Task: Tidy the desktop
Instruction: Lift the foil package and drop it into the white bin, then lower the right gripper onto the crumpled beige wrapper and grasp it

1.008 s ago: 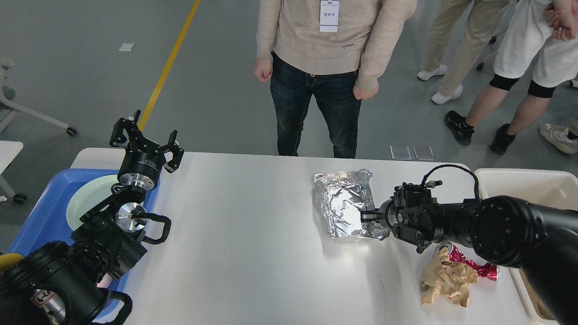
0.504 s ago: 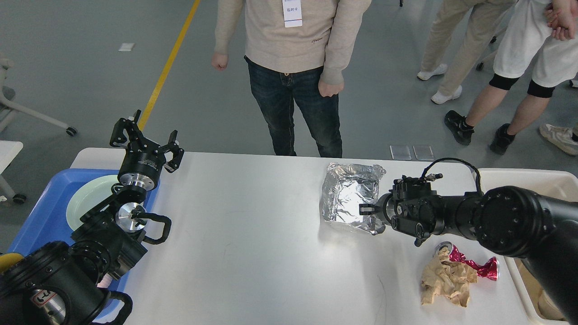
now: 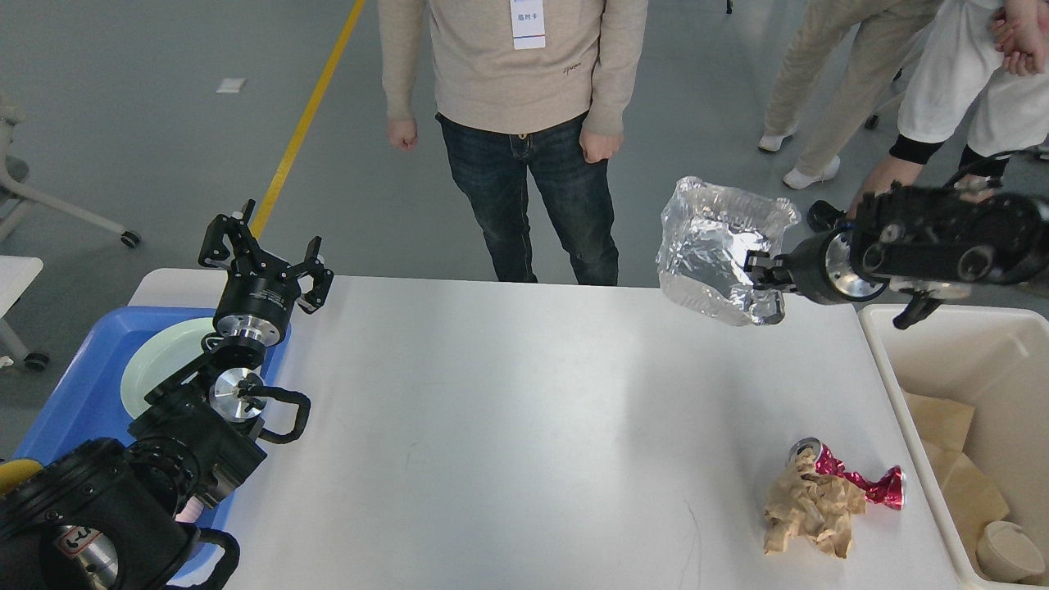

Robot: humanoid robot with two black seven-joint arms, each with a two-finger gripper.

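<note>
The white desktop (image 3: 508,426) fills the middle of the head view. My right gripper (image 3: 758,270) is shut on a crumpled silver foil tray (image 3: 713,246) and holds it up in the air over the desktop's far right corner. A crumpled brown paper (image 3: 807,512) and a crushed red can (image 3: 860,479) lie together on the desktop near its front right. My left gripper (image 3: 262,250) is open and empty, raised over the far left corner beside the blue tray (image 3: 74,393).
The blue tray holds a pale green plate (image 3: 164,360). A white bin (image 3: 967,352) at the right edge holds brown paper and a cup (image 3: 1008,549). A person (image 3: 516,123) stands at the far edge; others stand at back right.
My right gripper has lifted the foil tray off the desktop and carried it up and to the right, toward the bin. The person has stepped left. My left arm has not moved.
</note>
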